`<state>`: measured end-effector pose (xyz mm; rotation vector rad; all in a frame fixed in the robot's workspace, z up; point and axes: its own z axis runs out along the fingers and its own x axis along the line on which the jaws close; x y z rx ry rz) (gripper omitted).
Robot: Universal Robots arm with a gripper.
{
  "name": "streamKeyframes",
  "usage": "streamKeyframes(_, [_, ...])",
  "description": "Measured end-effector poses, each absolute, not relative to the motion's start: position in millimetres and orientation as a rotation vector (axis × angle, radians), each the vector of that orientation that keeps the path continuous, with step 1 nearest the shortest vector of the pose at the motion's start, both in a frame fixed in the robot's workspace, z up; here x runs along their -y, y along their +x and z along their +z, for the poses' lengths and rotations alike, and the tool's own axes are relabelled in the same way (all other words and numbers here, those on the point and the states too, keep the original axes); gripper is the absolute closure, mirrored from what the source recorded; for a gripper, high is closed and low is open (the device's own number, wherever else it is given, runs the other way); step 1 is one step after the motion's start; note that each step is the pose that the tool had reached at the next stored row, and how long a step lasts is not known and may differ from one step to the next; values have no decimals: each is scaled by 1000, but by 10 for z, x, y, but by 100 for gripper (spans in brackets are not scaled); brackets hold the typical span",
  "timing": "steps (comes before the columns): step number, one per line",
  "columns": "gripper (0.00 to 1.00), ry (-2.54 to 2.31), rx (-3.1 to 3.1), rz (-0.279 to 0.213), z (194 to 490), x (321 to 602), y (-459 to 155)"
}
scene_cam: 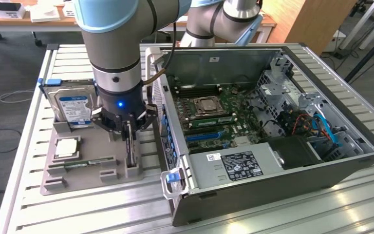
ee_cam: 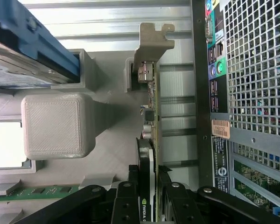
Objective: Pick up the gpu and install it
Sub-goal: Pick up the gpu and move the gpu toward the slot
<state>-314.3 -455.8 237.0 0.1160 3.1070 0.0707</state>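
The gpu (scene_cam: 130, 148) stands on its edge in a slot of the grey holder tray (scene_cam: 76, 181), just beside the open computer case. In the wrist view the gpu (ee_cam: 152, 98) runs away from the camera as a thin green board with a black cooler, its silver bracket (ee_cam: 151, 42) at the far end. My gripper (scene_cam: 130, 130) is lowered straight over the card's upper edge. The gripper (ee_cam: 148, 181) straddles the card, with the cooler end between its two sides. Whether it presses on the card cannot be told.
The tray also holds a hard drive (scene_cam: 73, 105) upright in a blue bracket, a processor (scene_cam: 66, 146) and a RAM stick (scene_cam: 83, 163). The open case (scene_cam: 343, 161) with its motherboard (scene_cam: 206, 122) lies at the exterior view's right, its rear panel (ee_cam: 252, 93) close to the card.
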Motion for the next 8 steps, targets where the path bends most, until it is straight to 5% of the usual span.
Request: streamKeyframes(8, [72, 116, -3107, 71, 2370, 4558, -3144])
